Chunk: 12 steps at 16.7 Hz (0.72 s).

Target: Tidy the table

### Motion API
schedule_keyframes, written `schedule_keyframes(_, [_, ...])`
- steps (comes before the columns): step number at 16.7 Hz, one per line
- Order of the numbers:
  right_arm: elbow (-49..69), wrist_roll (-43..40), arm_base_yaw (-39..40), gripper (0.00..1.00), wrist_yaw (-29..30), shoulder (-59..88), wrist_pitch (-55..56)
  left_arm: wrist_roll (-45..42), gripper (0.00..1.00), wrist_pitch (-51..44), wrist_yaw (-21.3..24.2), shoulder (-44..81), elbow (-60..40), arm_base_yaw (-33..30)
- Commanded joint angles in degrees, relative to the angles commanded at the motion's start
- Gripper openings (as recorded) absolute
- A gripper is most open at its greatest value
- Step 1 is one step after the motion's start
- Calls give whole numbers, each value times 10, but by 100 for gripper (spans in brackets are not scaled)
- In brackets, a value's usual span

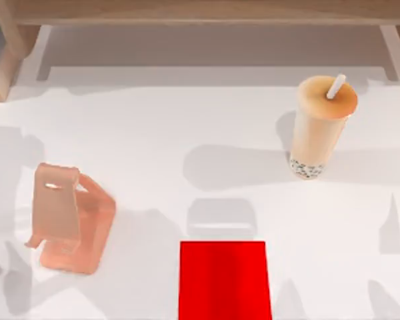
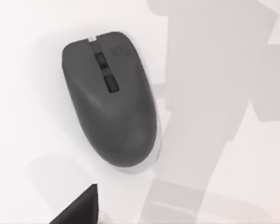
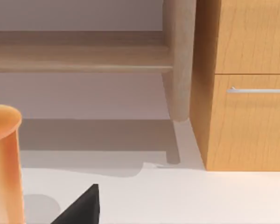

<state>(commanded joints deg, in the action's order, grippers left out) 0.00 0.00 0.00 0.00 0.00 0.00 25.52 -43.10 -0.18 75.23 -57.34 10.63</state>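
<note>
One left claw (image 2: 79,207) above table (image 2: 28,93), beside mouse (image 2: 109,98)

Rendered office-style desk setup. White table (image 1: 187,133) with a light wooden shelf unit (image 1: 200,12) along the far edge, plus a wood drawer cabinet (image 3: 247,93) with a metal handle. Desk clutter fits: grey computer mouse (image 2: 109,98), pink phone stand (image 1: 70,217), red pad (image 1: 223,280), bubble tea cup (image 1: 320,123) with straw.
</note>
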Motion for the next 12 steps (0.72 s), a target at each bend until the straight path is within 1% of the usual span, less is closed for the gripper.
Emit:
schedule_keyframes(4, [0,0,0,100,0,0,0,61,100,-103,0,179,-136,25])
schedule_keyframes(7, [0,0,0,100,0,0,0,95,100,-160,-1,281,-213,39])
schedule_keyframes(10, [0,0,0,100,0,0,0,116,100,-196,-1,343,-261,48])
schedule_keyframes(12, [0,0,0,100,0,0,0,121,100,-205,-1,357,-272,50])
